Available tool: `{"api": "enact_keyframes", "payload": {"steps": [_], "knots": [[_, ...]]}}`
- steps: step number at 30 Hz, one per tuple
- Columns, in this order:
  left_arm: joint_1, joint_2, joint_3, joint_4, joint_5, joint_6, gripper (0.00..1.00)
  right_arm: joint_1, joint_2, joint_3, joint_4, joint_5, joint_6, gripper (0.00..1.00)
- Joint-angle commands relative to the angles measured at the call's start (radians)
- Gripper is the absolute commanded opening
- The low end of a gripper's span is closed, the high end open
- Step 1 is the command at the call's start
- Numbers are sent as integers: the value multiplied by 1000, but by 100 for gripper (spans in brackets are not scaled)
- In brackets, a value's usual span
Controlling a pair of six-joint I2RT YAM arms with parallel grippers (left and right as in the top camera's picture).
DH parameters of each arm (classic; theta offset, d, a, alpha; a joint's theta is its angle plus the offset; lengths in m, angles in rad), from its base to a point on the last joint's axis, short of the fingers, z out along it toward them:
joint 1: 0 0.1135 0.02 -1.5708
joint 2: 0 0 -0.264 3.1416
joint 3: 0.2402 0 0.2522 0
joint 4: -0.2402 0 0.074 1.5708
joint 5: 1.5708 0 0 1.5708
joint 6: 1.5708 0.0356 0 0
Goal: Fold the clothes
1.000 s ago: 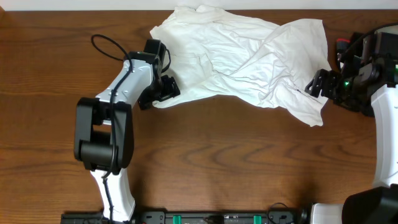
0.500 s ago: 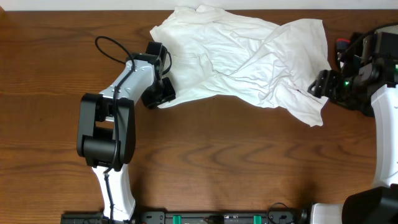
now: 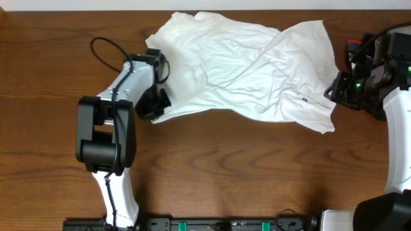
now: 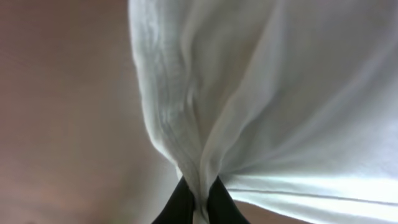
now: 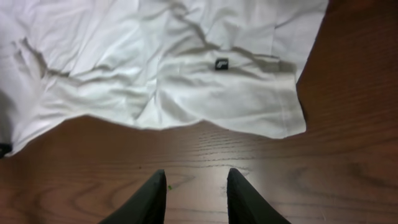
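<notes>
- A dark wooden table (image 3: pixel 244 173) fills the overhead view, with one arm standing at each side.
- The white shirt (image 3: pixel 244 64) lies wrinkled and spread on the far half. Its long axis runs left to right between the two arms, and its top edge comes close to the table's far edge.
- The left gripper (image 4: pixel 198 202) is pinched tight on a gathered fold at the shirt's near-left corner. In the wrist view the cloth fans out from the fingertips.
- The right gripper (image 5: pixel 196 199) sits at the shirt's right end, its fingers partly apart over bare wood with nothing between them.
- The right hem, with a small black label (image 5: pixel 221 64) just behind it, lies ahead of those fingertips and is not touching them.
- Each arm is nearer its own end of the shirt, but only the left end looks secured. The right gripper would probably need to reach forward onto the hem before closing.
- The near half of the table between the arms is bare, which gives room to draw or fold the shirt toward the front. There is little margin at the far edge, and the shirt's right end lies close to the right arm.
</notes>
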Motion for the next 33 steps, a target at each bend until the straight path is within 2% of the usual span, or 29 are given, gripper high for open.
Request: {"api": "enact_keyframes", "payload": {"steps": [1, 9, 19, 25, 31, 33], "knots": [[60, -21, -6, -51, -58, -5, 6, 14, 1, -6, 2, -5, 0, 32], [143, -56, -6, -127, -58, 26, 6, 72, 29, -11, 5, -6, 0, 34], [154, -58, -6, -146, -65, 24, 6, 225, 161, -16, 66, -3, 32, 33], [162, -58, -6, -127, -65, 9, 6, 243, 264, -16, 98, -2, 46, 30], [165, -58, -6, -97, -65, 10, 6, 234, 333, -16, 116, 50, 47, 36], [165, -58, -6, -93, -65, 10, 6, 226, 357, -16, 124, 64, 50, 32]]}}
